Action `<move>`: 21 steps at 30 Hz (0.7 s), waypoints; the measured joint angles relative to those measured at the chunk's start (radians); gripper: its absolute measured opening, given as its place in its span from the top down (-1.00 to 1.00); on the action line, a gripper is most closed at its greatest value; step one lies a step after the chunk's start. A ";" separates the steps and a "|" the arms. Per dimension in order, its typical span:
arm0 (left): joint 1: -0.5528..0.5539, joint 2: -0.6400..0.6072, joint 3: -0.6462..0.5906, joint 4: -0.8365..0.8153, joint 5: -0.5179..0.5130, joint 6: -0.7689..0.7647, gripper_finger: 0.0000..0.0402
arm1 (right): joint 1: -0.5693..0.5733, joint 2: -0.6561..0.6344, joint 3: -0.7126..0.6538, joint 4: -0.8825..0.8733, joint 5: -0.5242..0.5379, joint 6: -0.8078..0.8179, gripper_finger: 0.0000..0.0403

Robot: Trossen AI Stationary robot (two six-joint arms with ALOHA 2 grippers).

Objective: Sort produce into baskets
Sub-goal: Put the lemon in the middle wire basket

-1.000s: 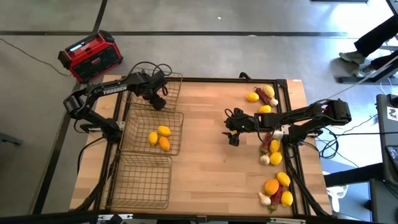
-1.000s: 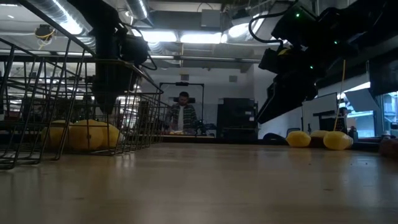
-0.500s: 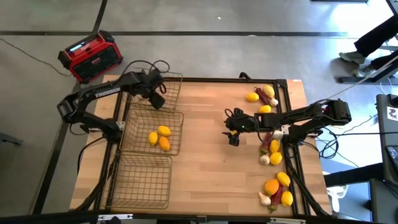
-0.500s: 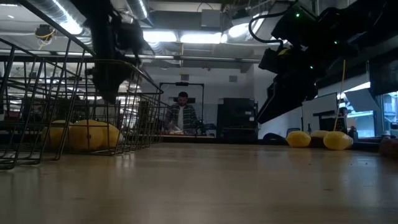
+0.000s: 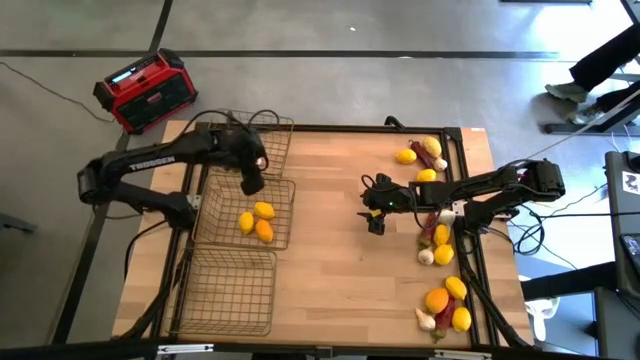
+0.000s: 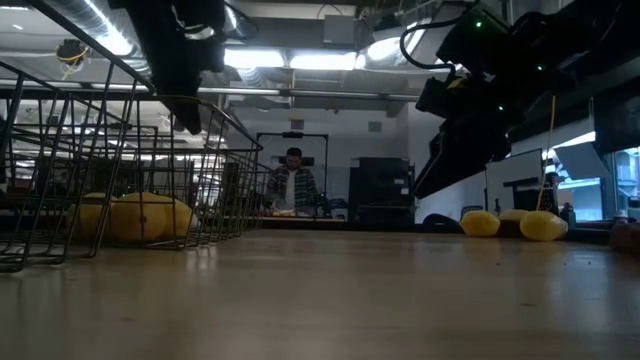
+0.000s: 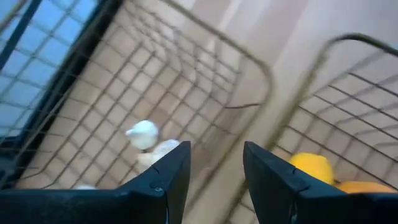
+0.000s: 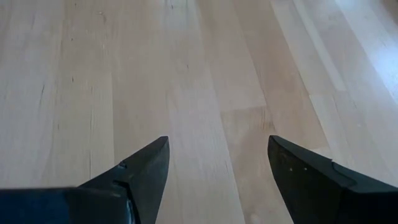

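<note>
Left gripper [image 5: 252,183]: it hangs empty over the seam between the far basket [image 5: 280,135] and the middle basket [image 5: 283,215], fingers parted a little with nothing between them.
Right gripper [image 5: 375,222]: it waits over bare table [image 5: 320,250], jaws spread wide, holding nothing.
Sorted so far: garlic [image 7: 143,134] lies in the far basket; lemons [image 5: 255,215] and an orange [image 5: 264,231] lie in the middle one; the near basket [image 5: 228,290] looks empty.
Still to sort: the loose produce [image 5: 440,245] lies along the table's right edge, well apart from the baskets.
Your move: you likely want the right gripper for the next pick, as it is nearer.
Do it well: choose one item at the pile's edge, come straight down, and close across its narrow side.
Watch: keep the left arm above the wire rims as you pull clear.
</note>
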 joint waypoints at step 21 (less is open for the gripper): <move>-0.279 0.002 -0.033 -0.013 0.127 -0.134 0.29 | 0.000 0.000 0.000 0.000 0.000 0.000 -0.33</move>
